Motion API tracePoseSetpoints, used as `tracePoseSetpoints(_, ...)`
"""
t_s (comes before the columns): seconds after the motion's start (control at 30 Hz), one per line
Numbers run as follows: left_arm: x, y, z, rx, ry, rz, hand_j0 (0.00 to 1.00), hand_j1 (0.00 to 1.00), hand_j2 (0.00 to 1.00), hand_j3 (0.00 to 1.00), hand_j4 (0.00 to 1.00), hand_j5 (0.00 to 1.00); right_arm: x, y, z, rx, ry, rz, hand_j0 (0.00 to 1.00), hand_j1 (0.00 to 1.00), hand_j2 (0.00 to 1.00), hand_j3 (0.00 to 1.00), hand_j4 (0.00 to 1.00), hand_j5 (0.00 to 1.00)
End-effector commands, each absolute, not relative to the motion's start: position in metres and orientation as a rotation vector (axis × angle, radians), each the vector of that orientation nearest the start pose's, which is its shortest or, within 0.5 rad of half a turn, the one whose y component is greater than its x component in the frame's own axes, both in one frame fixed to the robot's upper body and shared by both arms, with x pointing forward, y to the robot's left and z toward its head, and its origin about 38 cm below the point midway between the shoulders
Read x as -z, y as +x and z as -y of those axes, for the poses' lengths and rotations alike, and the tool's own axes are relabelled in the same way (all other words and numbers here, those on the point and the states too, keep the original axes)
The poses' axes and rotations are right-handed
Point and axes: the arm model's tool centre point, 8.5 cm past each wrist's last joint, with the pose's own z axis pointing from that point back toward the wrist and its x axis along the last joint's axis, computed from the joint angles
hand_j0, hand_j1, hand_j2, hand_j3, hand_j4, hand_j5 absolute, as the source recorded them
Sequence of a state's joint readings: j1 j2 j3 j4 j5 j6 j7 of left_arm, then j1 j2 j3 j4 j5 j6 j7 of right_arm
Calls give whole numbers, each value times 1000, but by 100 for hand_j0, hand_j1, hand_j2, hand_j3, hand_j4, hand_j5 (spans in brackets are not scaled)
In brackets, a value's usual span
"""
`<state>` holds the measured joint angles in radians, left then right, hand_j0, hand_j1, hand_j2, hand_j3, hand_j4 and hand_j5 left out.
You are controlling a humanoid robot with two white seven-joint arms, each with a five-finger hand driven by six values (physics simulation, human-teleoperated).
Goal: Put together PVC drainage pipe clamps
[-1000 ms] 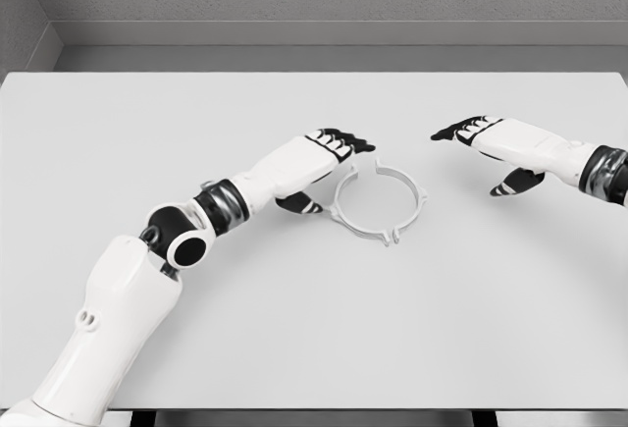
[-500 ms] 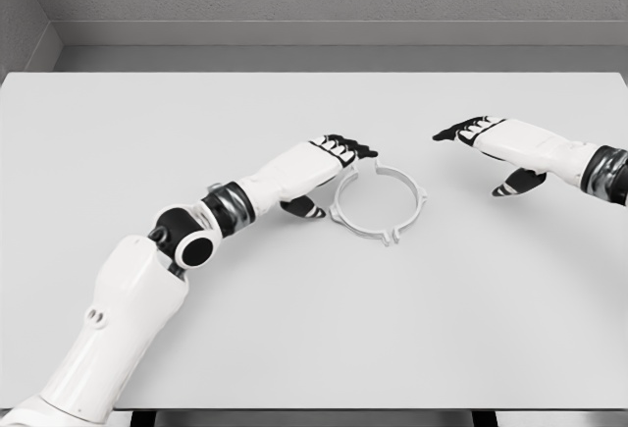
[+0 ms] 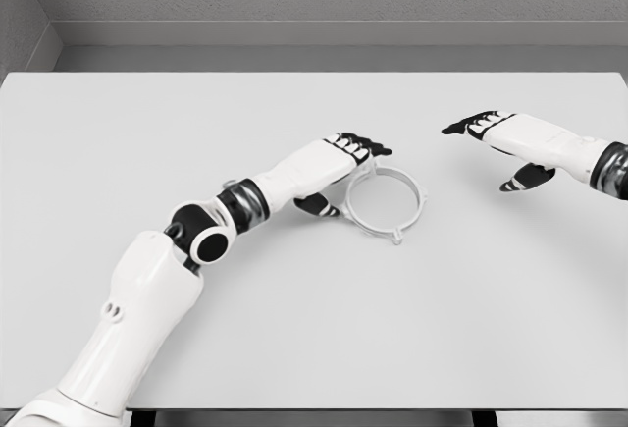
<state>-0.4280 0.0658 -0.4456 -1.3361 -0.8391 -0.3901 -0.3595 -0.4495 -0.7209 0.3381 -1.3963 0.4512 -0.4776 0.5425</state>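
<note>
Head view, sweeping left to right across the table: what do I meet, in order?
Left robot hand → white ring-shaped PVC pipe clamp → right robot hand.

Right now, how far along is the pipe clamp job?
Late stage. Done: the white clamp ring lies flat on the table, seemingly already a closed ring. In hand: the left hand is at the ring's left edge, fingers extended over its rim, not clearly gripping. Left: the right hand hovers open, well right of the ring.
</note>
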Motion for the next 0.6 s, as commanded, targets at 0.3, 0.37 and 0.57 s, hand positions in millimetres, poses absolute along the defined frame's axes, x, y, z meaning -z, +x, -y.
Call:
tracePoseSetpoints(0.3,-120,430,-65,1679,247,1716,100,100,100,100,100,100,-186,436,343,-1778,-475,1363,100,100,100,100,100,100)
tracePoseSetpoints(0.37,-121,431,-63,1678,247,1721,100,100,100,100,100,100,-186,436,342,-1777,-474,1366,100,100,100,100,100,100)
tracePoseSetpoints(0.57,-123,431,-62,1678,248,1725,100,100,100,100,100,100,-186,436,343,-1776,-474,1365,100,100,100,100,100,100)
